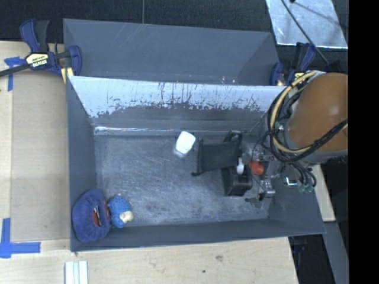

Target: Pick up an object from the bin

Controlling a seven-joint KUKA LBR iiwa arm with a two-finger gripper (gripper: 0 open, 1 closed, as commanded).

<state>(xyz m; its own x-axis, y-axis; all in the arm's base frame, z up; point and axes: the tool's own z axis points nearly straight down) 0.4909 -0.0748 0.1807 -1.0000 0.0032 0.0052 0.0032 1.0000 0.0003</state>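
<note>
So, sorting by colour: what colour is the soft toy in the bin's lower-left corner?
Blue: the soft toy, seen in the camera view.

Bin (154,185): grey metal, matt, floor scuffed. Blue plush toy (95,216), near left: fuzzy cloth. White cylinder (185,143): smooth, plastic-looking. Orange cover (317,114) on arm: glossy

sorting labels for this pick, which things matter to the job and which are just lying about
In the job: grey metal bin; end effector, at its right side; small white plastic-looking cup, the loose thing nearest to it.
Lying about: round blue fabric pouch and small blue plush figure, near-left corner.
</note>
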